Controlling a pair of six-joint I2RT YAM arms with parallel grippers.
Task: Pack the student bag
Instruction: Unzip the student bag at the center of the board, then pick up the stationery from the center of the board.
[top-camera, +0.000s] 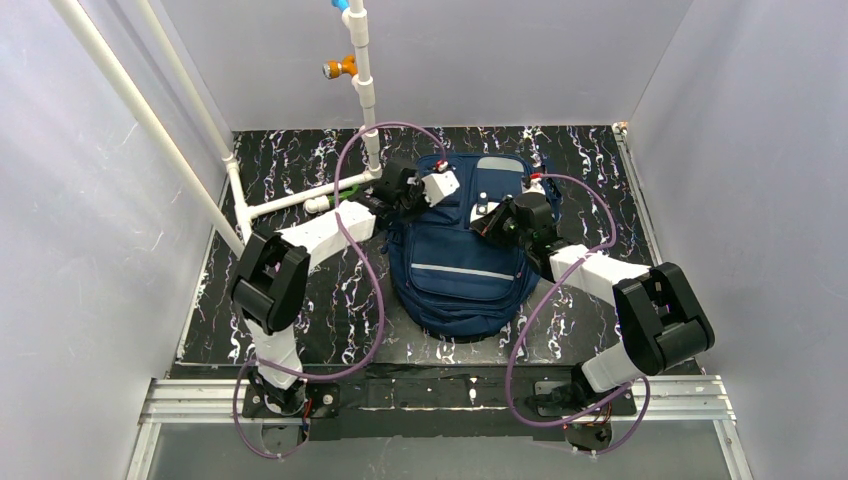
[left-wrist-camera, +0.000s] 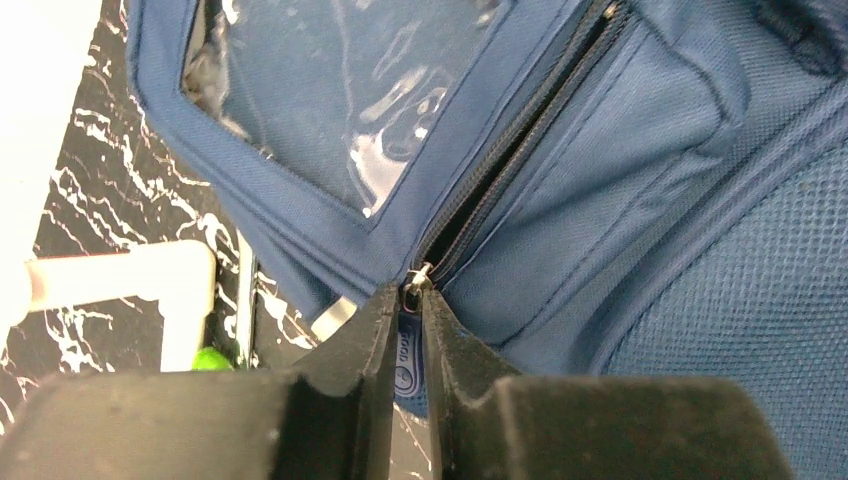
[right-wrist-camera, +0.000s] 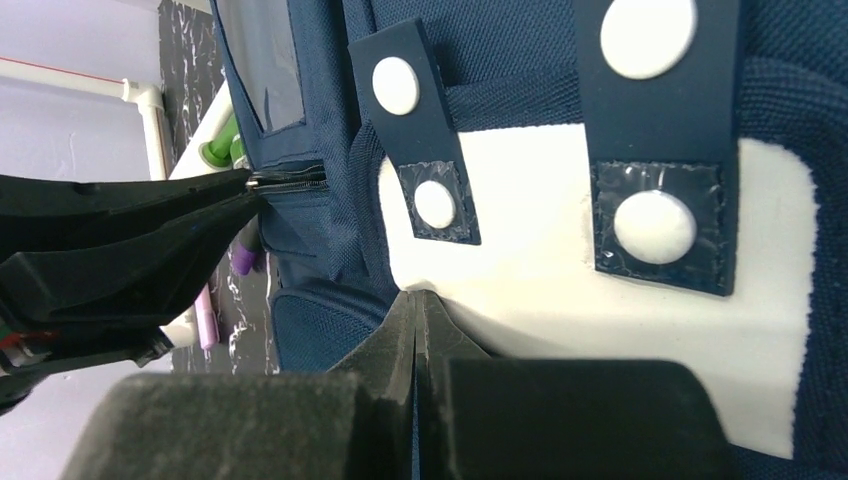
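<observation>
The student bag (top-camera: 460, 275), navy blue, lies flat in the middle of the black marbled table. My left gripper (left-wrist-camera: 413, 290) is shut on the metal zipper pull (left-wrist-camera: 418, 277) at the lower end of a partly open zip, beside the clear pocket window (left-wrist-camera: 340, 80). A blue pull tab (left-wrist-camera: 405, 350) hangs between its fingers. My right gripper (right-wrist-camera: 420, 295) is shut at the edge of the bag's white patch (right-wrist-camera: 560, 290), with a thin sliver of blue fabric between its jaws. From the right wrist, the left gripper's fingers (right-wrist-camera: 150, 220) reach in to the zip.
A white pipe frame (top-camera: 300, 200) stands on the table just left of the bag. A green object (left-wrist-camera: 210, 358) and pink and purple pens (right-wrist-camera: 205, 310) lie by it. Two snap straps (right-wrist-camera: 655, 150) cross the white patch. Grey walls enclose the table.
</observation>
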